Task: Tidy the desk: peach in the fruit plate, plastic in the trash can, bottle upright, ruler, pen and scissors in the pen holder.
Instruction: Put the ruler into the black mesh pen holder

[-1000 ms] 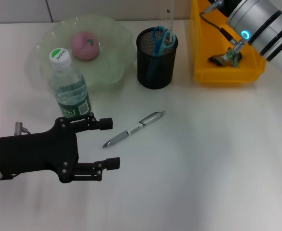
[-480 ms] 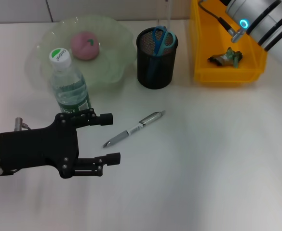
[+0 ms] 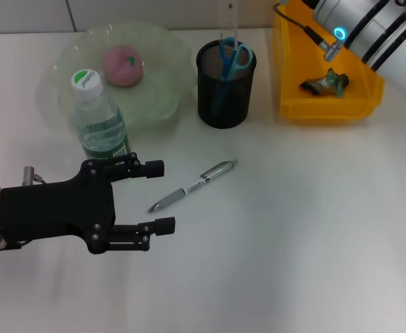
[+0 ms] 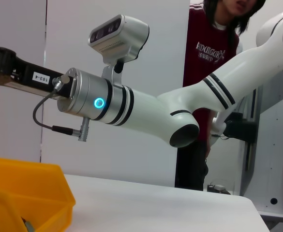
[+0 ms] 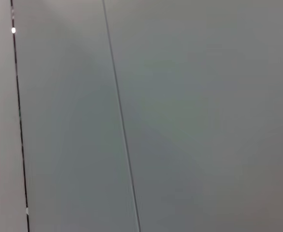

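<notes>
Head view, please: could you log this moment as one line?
left gripper: open beside pen | pen: lying on desk | bottle: upright | right gripper: out of view

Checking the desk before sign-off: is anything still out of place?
Yes: the pen lies loose on the table, not in the pen holder, ahead of the open left gripper.

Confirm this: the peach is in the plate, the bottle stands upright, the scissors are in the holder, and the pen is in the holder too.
Not quite. The pen is not in the holder; the head view shows it lying on the table, just ahead of the open left gripper. The rest holds: the peach is in the plate, the bottle stands upright, and the scissors are in the holder.
</notes>
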Robot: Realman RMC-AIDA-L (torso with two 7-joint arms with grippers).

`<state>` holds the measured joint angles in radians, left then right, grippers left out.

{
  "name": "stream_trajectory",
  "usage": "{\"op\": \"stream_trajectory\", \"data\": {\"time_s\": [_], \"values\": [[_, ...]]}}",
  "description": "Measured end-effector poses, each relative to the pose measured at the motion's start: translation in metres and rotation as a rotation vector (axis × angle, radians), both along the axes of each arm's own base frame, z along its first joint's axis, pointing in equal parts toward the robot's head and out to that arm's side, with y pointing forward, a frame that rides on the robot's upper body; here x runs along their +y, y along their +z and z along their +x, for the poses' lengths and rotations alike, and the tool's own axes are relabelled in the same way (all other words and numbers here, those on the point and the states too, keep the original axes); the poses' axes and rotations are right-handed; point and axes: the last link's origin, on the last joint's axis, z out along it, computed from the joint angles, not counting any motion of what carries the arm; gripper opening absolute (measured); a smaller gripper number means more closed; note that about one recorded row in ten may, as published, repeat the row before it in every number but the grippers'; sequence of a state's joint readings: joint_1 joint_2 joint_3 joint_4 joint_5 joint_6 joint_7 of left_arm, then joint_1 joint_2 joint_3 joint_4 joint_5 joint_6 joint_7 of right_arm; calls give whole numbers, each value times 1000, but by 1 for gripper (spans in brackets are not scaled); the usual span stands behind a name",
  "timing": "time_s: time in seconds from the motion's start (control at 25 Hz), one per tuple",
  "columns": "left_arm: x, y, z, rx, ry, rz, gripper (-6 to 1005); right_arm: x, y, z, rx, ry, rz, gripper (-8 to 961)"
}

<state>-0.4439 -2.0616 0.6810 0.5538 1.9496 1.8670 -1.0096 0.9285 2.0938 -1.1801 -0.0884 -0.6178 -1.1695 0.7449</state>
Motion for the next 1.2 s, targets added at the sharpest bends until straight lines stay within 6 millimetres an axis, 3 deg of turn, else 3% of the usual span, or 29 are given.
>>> {"op": "stream_trajectory", "data": {"time_s": [0.24, 0.48, 0.56, 0.72, 0.92, 1.0, 1.04, 1.16, 1.2], "values": [[1, 0, 0, 2, 1, 2, 825, 0, 0, 2, 10, -10, -6, 18], [2, 0, 0, 4, 0, 4, 825, -1, 1, 4, 23, -20, -14, 208], [2, 0, 1, 4, -2, 4, 825, -2, 1, 4, 31, -16, -17, 444], [3, 0, 1, 7, 0, 6, 825, -7, 5, -1, 31, 41, -82, 470], [2, 0, -3, 12, 21, 9, 824, -30, 21, 7, -11, 95, -210, 502], [6, 4, -5, 11, 91, -11, 824, -62, 45, 23, -69, 155, -243, 532], [6, 4, -5, 11, 91, -11, 824, -62, 45, 23, -69, 155, -243, 555], [15, 11, -3, 28, 166, -42, 824, -94, 62, 45, -86, 199, -286, 627], [15, 11, -3, 28, 166, -42, 824, -94, 62, 45, -86, 199, -286, 650]]}}
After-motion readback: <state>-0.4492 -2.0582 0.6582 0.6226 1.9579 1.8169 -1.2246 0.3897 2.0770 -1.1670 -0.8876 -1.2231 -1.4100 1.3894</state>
